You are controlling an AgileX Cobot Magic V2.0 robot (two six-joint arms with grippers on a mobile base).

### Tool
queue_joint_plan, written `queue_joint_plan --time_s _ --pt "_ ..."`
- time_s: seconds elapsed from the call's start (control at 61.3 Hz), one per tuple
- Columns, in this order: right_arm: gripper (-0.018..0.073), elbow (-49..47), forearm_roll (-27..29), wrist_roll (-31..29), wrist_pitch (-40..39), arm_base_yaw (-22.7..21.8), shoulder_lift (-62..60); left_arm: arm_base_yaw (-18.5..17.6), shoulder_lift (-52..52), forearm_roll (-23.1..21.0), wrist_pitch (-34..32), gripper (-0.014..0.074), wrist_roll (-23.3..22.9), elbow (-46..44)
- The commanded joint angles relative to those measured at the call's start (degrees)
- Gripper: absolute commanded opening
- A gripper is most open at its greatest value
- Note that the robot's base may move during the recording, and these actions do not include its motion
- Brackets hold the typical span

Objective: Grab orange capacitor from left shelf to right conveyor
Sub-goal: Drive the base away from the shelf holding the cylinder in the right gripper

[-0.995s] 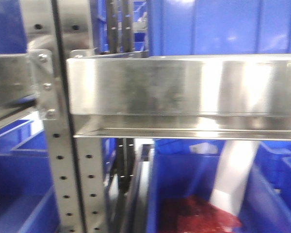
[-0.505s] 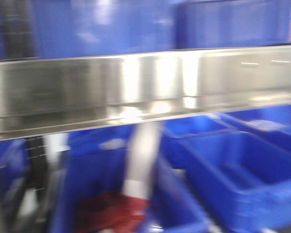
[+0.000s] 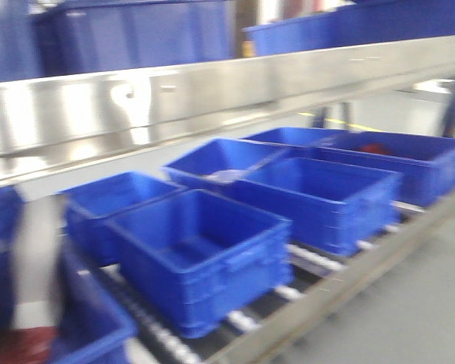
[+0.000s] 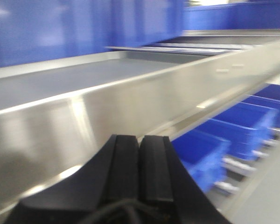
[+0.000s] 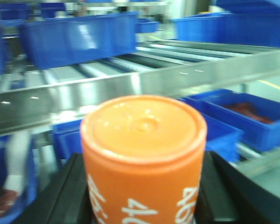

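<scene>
The orange capacitor (image 5: 143, 154), with white "4680" print down its side, fills the right wrist view, end cap facing the camera. My right gripper (image 5: 144, 196) is shut on it, one black finger on each side. Behind it runs the left shelf's steel front rail (image 5: 177, 77). In the left wrist view my left gripper (image 4: 140, 140) is shut, pads pressed together with nothing between them, just in front of the shelf rail (image 4: 130, 102). The same rail (image 3: 212, 91) slants across the blurred front view. The right conveyor is out of view.
Several blue plastic bins (image 3: 205, 250) sit on a roller track (image 3: 311, 262) under the rail. More blue bins (image 5: 79, 39) stand on the level above. A bin at the right holds red pieces (image 5: 252, 109). Grey floor (image 3: 409, 311) lies at the lower right.
The front view has swung right along the shelf: the perforated upright has left the view, the rail now slants, and a row of blue bins has come into view.
</scene>
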Motion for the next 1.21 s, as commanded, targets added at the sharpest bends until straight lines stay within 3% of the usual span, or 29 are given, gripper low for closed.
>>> queue_joint_plan --time_s 0.0,1.19 --pt "0.0065 -1.88 -0.45 0.09 -5.79 -0.12 0.74 -0.2 -0.66 -0.1 -5.13 -0.0127 -0.08 -0.27" --pt "0.0065 -1.88 -0.45 0.09 -5.79 -0.12 0.74 -0.2 -0.66 -0.1 -5.13 -0.0127 -0.08 -0.27"
